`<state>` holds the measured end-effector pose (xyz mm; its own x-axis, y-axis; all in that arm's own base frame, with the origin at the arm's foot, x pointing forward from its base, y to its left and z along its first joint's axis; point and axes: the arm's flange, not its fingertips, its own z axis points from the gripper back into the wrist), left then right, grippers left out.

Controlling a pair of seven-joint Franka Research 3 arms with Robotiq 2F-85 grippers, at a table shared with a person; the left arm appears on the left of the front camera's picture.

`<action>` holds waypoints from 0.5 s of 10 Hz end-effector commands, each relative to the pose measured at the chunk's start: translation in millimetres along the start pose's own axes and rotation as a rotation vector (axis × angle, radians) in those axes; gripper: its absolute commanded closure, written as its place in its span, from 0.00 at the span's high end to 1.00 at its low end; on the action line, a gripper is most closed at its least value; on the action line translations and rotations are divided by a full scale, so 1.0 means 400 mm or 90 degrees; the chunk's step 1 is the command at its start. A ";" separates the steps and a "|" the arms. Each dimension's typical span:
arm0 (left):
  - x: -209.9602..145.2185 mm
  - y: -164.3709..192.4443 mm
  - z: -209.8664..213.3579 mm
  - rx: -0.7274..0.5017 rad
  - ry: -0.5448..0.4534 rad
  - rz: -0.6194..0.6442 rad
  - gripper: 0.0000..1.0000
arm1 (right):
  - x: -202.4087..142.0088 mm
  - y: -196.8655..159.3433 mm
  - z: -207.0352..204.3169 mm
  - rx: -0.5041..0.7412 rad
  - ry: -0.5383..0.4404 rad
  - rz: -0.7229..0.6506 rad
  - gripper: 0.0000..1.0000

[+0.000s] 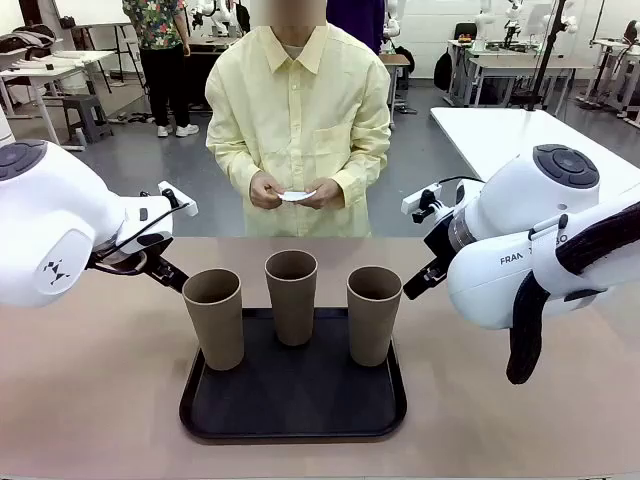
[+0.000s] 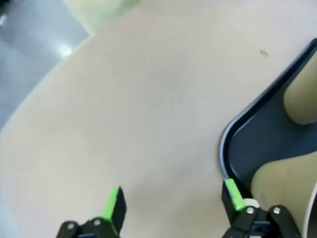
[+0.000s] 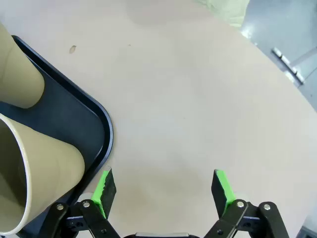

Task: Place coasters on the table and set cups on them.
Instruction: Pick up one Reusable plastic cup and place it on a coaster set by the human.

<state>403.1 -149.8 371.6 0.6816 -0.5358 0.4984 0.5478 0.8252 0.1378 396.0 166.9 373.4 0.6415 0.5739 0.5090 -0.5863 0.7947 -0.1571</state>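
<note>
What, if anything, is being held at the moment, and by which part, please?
The left tool and right tool are open and empty. The person's hands hold the coasters by their edges.

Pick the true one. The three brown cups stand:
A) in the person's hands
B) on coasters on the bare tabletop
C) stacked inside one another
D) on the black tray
D: all three cups stand upright and apart, side by side, on the black tray, with no coaster under them.
</note>
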 end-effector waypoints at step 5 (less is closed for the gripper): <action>0.000 0.000 0.000 0.000 0.000 0.000 1.00 | 0.000 0.000 0.000 0.000 0.000 0.000 1.00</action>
<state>403.1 -149.8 371.6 0.6815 -0.5358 0.4984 0.5479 0.8251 0.1379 396.0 166.9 373.4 0.6415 0.5739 0.5090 -0.5862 0.7947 -0.1572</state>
